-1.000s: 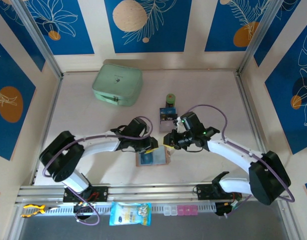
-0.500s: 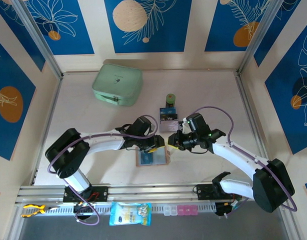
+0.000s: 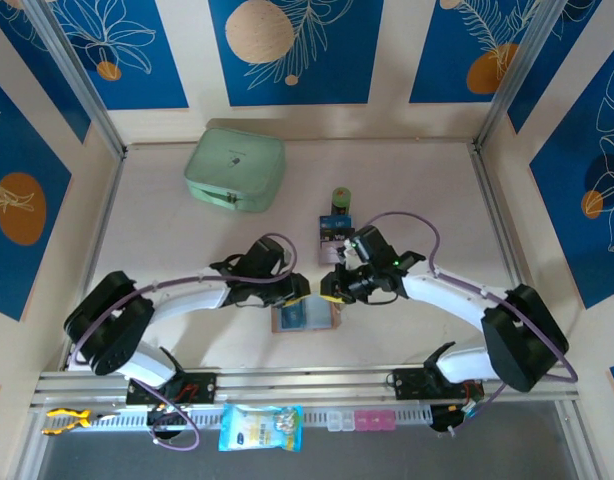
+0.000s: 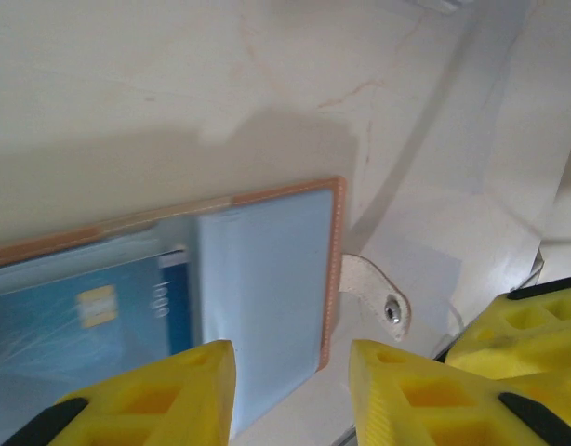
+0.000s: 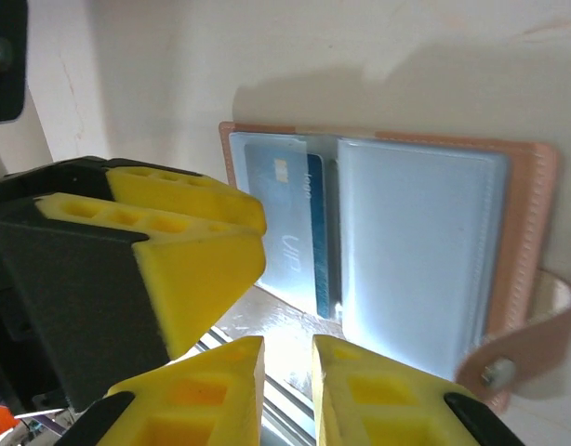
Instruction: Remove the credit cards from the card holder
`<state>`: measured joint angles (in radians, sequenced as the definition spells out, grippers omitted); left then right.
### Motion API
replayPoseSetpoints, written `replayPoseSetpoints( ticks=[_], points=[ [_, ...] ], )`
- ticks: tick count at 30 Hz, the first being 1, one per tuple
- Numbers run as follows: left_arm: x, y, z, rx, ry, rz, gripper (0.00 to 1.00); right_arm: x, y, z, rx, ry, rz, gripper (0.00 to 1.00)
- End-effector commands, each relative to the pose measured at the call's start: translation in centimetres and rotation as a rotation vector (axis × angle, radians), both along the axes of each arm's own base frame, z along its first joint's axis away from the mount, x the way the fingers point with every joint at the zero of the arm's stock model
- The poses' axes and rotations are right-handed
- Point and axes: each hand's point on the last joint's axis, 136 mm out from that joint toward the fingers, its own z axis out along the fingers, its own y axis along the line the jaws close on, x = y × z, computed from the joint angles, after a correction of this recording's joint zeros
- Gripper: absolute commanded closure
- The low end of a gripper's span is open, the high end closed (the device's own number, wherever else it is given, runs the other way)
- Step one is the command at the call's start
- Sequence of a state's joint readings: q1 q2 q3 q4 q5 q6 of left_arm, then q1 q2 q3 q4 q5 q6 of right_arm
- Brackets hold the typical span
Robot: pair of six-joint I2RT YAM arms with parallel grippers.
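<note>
**Open card holder, both end effectors empty above it**

The flat pinkish-brown leather-like card holder (image 3: 305, 317) lies open on the pale worktop (image 3: 187, 250), with thin blue plastic credit cards (image 5: 287, 223) tucked in one pocket. The left end effector (image 4: 292, 372) is moderately wide, the right end effector (image 5: 287, 358) down to a narrow slit. Unpinned, the holder looks likely to drag along or fold shut on a pull, and the yellow fingers could clash.

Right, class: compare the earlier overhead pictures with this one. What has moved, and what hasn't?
The left arm's elbow swung out left and nearer; the left gripper drew slightly left over the card holder. The right gripper edged left. Nothing was grasped or released. Holder, credit cards and mint case stayed put.
</note>
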<state>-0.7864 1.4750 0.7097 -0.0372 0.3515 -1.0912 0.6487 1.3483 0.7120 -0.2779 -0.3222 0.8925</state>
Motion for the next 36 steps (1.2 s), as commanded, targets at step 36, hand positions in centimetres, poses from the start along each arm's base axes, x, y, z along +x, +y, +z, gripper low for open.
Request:
replayPoseSetpoints(
  ticks=[36],
  points=[
    [-1.8,5.1,-3.4,0.086,0.063,0.055,0.88,-1.3,5.4,-6.0,-0.124,0.12,0.152,0.76]
  ],
)
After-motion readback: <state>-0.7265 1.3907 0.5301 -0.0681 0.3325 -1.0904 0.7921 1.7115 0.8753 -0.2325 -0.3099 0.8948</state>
